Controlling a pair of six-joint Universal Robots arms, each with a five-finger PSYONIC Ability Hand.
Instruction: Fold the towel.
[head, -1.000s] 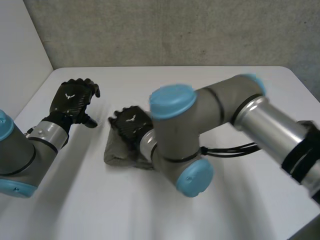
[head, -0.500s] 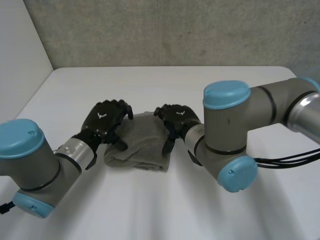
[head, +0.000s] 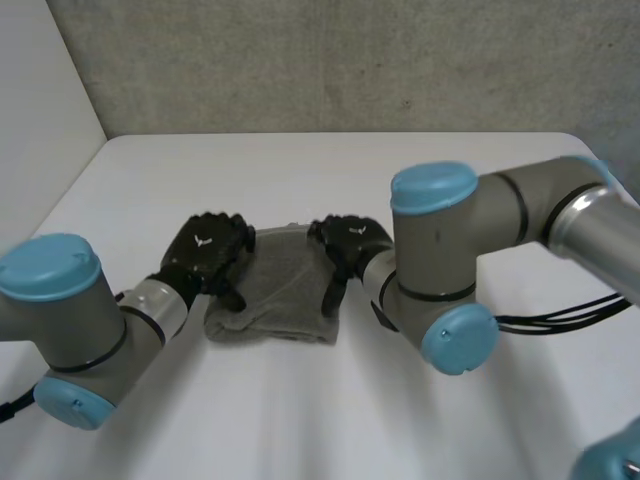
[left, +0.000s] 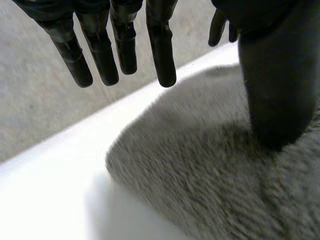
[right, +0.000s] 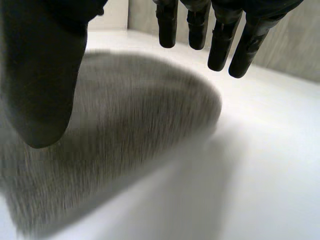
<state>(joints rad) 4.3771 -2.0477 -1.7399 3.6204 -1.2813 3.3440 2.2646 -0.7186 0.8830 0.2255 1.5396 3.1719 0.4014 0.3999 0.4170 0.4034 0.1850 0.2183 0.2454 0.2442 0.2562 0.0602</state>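
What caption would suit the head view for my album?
Left hand and right hand flank a grey towel on the white table.

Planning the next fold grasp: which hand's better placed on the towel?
Left, narrowly. The left hand is open with its thumb seemingly on the towel by a corner; the right hand is open at the opposite edge.

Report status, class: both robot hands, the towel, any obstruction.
Left robot hand open at towel left edge. Right robot hand open at right edge. Towel lies on table. No obstruction.
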